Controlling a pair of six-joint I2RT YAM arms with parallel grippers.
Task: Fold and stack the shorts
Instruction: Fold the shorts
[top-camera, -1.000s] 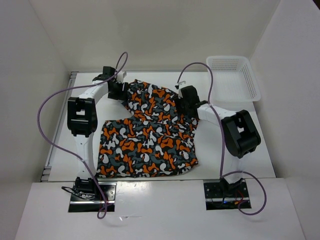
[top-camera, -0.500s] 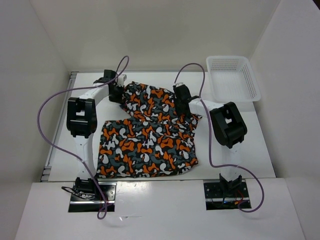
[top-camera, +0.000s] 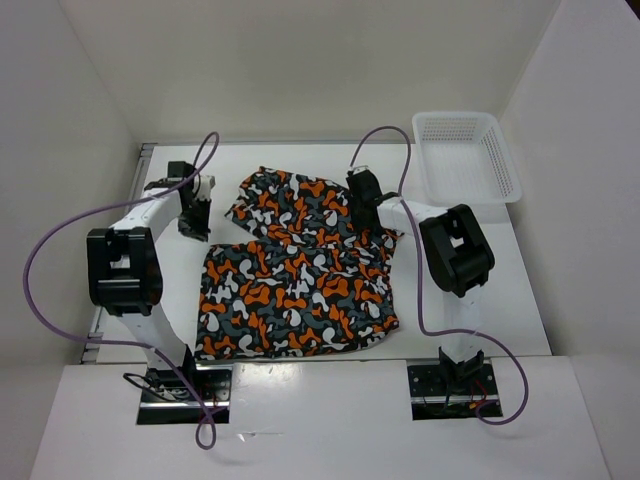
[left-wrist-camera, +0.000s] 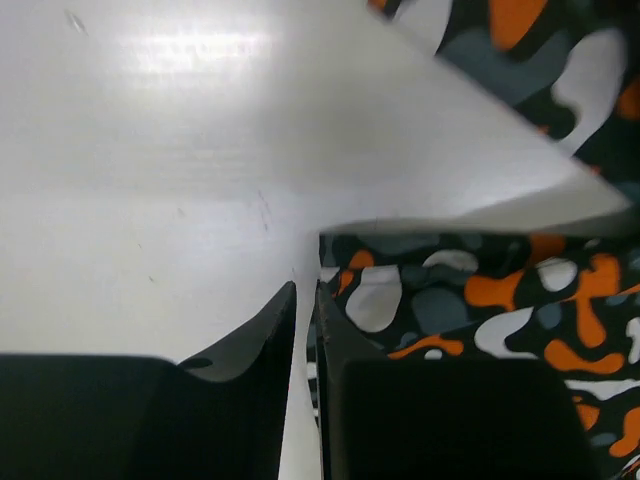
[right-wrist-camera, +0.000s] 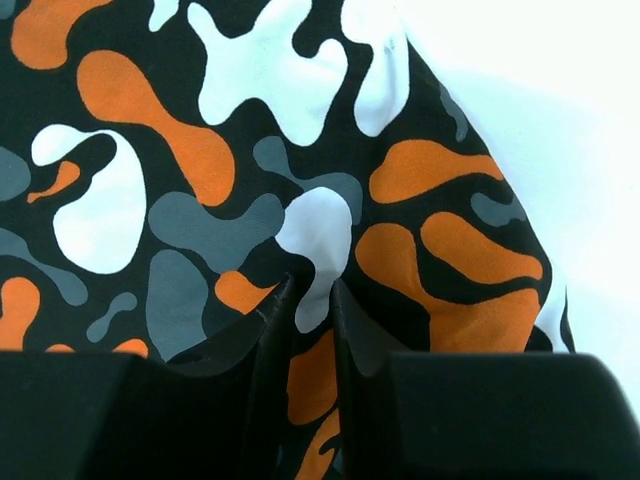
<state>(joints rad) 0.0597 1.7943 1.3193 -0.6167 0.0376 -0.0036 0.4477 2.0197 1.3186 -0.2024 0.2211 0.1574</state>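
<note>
Right tool (right-wrist-camera: 312, 288) pinching shorts (top-camera: 300, 290) on white table (top-camera: 500, 300).

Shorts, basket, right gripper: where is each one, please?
shorts (top-camera: 300, 290): top view, middle of the near flat part.
basket (top-camera: 466, 158): top view, its mesh floor.
right gripper (right-wrist-camera: 313, 300): right wrist view, between its fingertips.

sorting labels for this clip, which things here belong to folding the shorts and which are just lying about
Part of the job:
- shorts
- right gripper, shut on the shorts
- left gripper, shut, holding nothing, just left of the shorts

Just lying about:
- basket, at the far right, apart from the shorts
</note>
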